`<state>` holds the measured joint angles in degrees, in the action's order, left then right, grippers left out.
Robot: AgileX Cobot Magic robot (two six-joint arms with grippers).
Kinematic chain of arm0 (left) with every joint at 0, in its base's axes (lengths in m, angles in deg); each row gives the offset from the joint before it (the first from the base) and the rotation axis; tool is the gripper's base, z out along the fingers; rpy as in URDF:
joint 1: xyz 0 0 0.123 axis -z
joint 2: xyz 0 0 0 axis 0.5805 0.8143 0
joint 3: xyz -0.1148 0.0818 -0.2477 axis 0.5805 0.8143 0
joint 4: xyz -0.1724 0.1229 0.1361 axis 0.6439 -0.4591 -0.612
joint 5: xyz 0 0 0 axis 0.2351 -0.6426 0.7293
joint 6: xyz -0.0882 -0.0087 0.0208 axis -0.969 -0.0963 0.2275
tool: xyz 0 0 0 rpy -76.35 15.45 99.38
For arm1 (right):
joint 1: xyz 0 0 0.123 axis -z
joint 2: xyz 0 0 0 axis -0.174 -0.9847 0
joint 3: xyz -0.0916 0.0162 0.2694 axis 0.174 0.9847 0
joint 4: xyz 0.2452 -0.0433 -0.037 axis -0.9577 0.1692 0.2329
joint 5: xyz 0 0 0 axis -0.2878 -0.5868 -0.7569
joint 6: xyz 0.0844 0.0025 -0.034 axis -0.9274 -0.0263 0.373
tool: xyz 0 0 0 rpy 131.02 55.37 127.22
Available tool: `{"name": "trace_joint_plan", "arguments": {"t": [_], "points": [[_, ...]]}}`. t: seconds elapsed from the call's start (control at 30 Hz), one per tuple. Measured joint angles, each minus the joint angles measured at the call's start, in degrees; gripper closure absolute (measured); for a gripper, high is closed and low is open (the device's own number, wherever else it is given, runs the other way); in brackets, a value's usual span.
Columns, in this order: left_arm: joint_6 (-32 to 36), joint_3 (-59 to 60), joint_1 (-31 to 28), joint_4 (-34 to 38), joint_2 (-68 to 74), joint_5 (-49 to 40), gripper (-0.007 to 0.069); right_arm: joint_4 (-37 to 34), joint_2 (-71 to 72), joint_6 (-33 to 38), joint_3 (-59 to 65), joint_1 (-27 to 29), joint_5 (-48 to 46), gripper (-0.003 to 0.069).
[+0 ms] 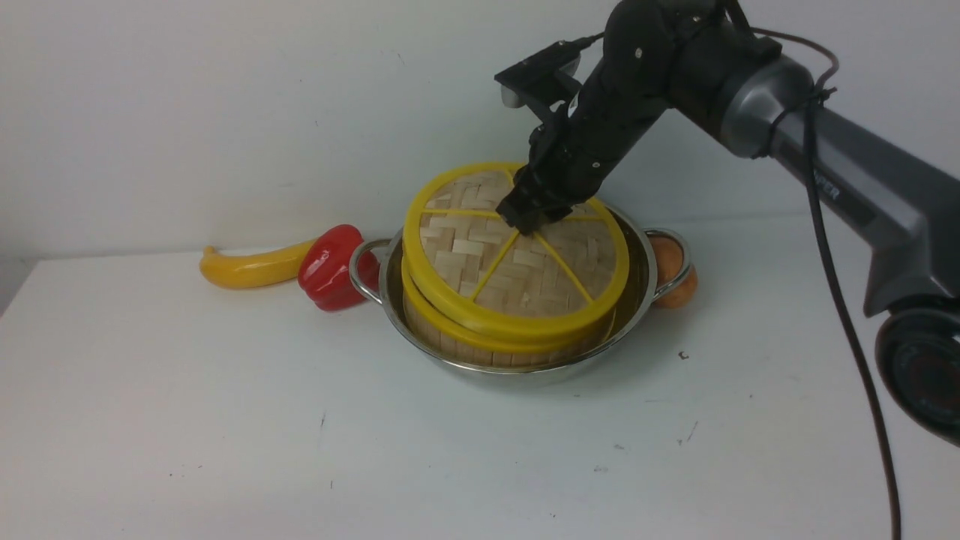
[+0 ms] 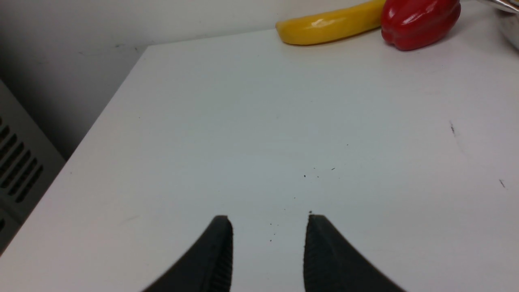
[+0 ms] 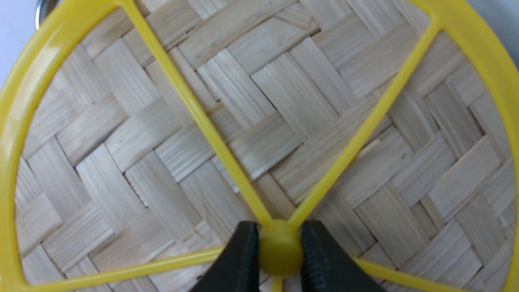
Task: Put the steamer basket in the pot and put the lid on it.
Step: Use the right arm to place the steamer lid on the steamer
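The steamer basket sits inside the pot, its upright bamboo strips and yellow rim showing above the steel edge; the lid lies over it at a tilt, its near edge seeming to touch the basket's rim while the far edge stands higher, so I judge it not yet seated. The right gripper is clamped on the lid's centre knob, a small yellow plastic stub where the spokes meet; the jaws pinch it from both sides. The left gripper hangs partly open over bare table, well off to the pot's left, gripping nothing. The lid looks light and fairly stiff; it is a flat disc of woven bamboo strips, matte and dry, framed in smooth glossy plastic. The knob is the sensible hold, though it is small and slick and may let the disc swivel. The pot is shiny, rounded and loop-handled; a red pepper lies just beside its left handle, with a yellow banana beyond.
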<state>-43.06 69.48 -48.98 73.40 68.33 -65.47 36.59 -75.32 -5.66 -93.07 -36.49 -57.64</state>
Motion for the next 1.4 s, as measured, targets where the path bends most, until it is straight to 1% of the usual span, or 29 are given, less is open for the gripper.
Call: {"name": "trace_joint_plan", "arguments": {"t": [0.8,1.4], "points": [[0.0,0.0,0.0,0.0,0.0,0.0,0.0384,0.23,-1.49,0.38,-0.04,0.0,1.01,0.0515],[0.0,0.0,0.0,0.0,0.0,0.0,0.0384,-0.85,-1.49,2.94,-0.04,0.0,1.37,0.0515]]}}
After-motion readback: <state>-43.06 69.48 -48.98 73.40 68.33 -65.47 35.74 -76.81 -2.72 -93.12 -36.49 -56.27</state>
